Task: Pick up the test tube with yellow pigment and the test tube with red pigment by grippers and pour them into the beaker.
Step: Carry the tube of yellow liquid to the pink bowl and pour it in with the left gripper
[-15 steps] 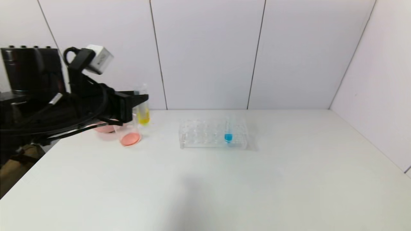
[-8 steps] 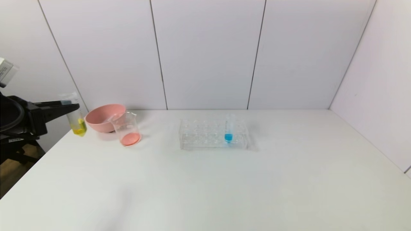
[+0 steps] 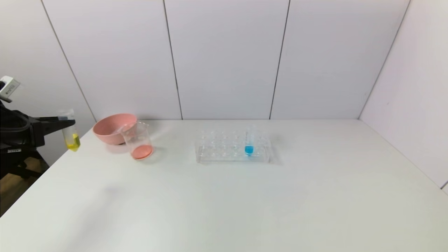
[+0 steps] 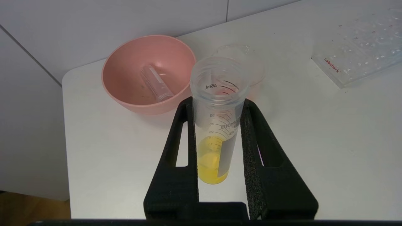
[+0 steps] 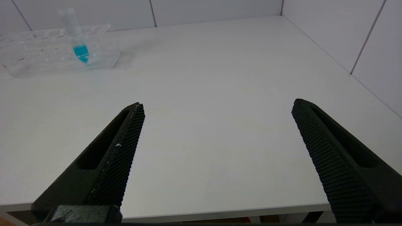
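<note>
My left gripper is shut on the test tube with yellow pigment and holds it upright off the table's far-left edge, left of the pink bowl. In the left wrist view the black fingers clamp the tube on both sides, with yellow liquid at its bottom. The beaker stands beside the bowl with red-orange liquid in it; it also shows behind the tube. No tube with red liquid is in view. My right gripper is open and empty over the table's front edge.
A pink bowl stands at the back left, and an empty clear tube lies in it. A clear tube rack mid-table holds a blue-liquid tube; both show in the right wrist view.
My left gripper has carried the yellow tube leftward from beside the beaker, past the bowl, to beyond the table's left edge, and a little lower. The beaker, bowl and rack have not moved.
</note>
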